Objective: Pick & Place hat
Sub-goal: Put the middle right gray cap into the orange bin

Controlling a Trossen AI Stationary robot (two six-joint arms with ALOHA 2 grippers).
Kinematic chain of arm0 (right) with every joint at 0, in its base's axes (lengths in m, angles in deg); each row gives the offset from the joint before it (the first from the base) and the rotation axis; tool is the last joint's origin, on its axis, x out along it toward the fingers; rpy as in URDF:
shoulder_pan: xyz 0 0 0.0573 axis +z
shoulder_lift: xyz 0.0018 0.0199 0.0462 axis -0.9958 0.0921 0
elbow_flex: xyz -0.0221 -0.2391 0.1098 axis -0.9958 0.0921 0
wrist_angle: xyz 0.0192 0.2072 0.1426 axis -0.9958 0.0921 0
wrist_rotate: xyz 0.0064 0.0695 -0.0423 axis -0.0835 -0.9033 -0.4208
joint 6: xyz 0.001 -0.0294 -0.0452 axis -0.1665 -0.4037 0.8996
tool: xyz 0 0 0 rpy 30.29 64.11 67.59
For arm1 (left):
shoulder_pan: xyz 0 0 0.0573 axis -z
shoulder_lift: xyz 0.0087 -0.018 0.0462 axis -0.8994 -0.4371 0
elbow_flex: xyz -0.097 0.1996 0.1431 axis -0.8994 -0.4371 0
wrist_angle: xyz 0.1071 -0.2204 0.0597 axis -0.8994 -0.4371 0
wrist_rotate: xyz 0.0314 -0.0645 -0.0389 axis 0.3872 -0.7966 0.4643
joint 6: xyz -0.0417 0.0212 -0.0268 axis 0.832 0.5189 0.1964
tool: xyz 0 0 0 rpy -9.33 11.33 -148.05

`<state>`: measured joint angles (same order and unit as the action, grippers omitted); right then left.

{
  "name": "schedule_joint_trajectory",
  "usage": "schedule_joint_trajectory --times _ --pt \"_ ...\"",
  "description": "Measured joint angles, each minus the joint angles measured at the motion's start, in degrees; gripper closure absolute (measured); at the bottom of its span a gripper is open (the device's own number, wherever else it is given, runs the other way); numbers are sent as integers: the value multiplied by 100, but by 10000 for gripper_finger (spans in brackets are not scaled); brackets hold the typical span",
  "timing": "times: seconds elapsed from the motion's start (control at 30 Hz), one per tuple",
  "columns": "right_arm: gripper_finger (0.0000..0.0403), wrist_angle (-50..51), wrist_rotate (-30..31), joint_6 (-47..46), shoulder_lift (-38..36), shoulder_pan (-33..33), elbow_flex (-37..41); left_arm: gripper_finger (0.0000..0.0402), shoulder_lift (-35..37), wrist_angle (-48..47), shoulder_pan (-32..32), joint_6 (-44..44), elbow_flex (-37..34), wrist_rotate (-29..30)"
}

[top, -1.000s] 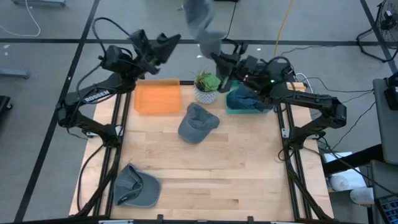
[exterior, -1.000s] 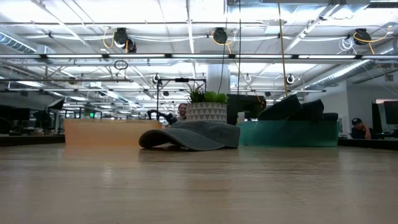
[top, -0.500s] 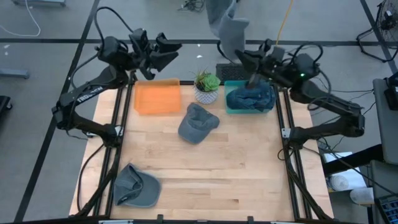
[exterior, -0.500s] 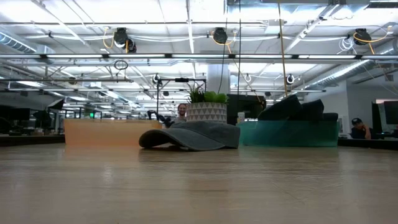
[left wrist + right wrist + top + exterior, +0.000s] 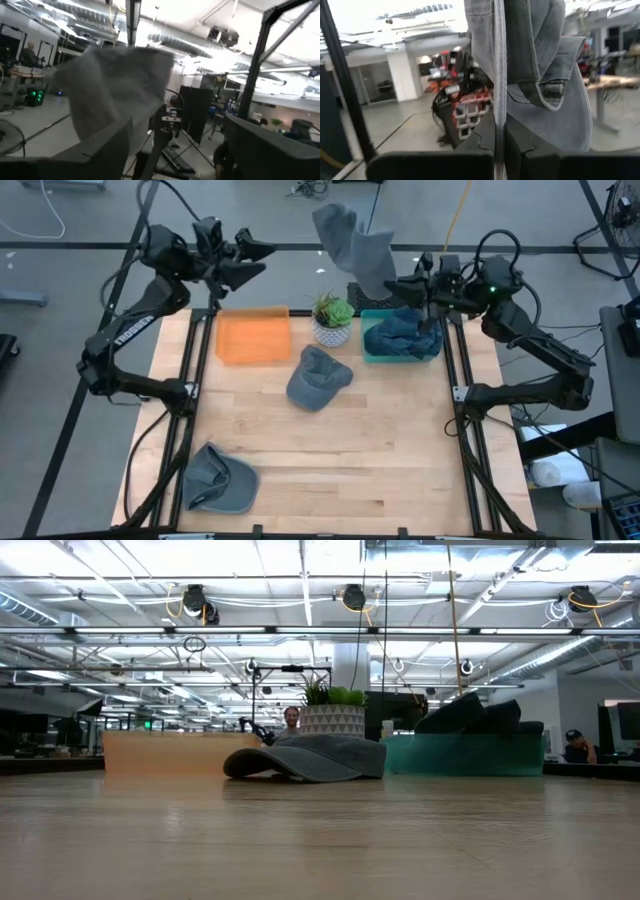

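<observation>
A grey hat [image 5: 352, 242] is up in the air over the table's far edge, with my right gripper [image 5: 393, 283] shut on it; the right wrist view shows the hat [image 5: 545, 65] large in the middle. My left gripper [image 5: 250, 260] stands open to the hat's left, apart from it, and sees the hat [image 5: 115, 85] ahead of its spread fingers. A second grey hat [image 5: 318, 377] lies brim-down on the table's middle, and a third [image 5: 220, 480] lies at the near left corner. Neither gripper shows in the low view. My right gripper pinches a thin stitched edge of the hat [image 5: 499, 95] between its two fingers, at the hat's lower end. The fingers come level from the table's right, slanting a little upward. The hat is lifted clear of everything and stands up beyond the fingers, slack and folded.
An orange bin [image 5: 253, 337] stands at the far left, and a teal bin [image 5: 372, 352] holding blue hats [image 5: 402, 335] at the far right. A potted plant [image 5: 332, 318] sits between them. Bare wood lies across the near half of the table [image 5: 380, 470].
My left gripper has opened and drawn back toward the table's left edge, away from the raised hat. My right gripper has swung toward the table's right edge and rolled, carrying the hat with it; the hat stays lifted clear.
</observation>
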<state>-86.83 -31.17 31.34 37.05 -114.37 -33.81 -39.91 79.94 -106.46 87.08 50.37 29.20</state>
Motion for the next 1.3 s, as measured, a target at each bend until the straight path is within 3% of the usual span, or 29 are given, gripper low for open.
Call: schedule_joint_trajectory --times 0.23,0.43,0.63,0.9,1.3 --pt "403 355 -853 -480 -47 -399 2 85 501 -829 -331 -117 0 -502" --pt "403 337 -1830 -1672 -20 -700 2 105 797 -1538 -530 -149 0 -1117" --pt "403 257 -2431 -2887 142 -712 2 116 871 -1615 -621 -319 0 -1504" --pt "403 -105 -2936 -3967 433 -455 2 97 869 -1617 -624 -1739 0 -1506" --pt "403 -2950 -3068 -6529 937 30 2 119 869 -1620 -603 -4929 0 -1173"
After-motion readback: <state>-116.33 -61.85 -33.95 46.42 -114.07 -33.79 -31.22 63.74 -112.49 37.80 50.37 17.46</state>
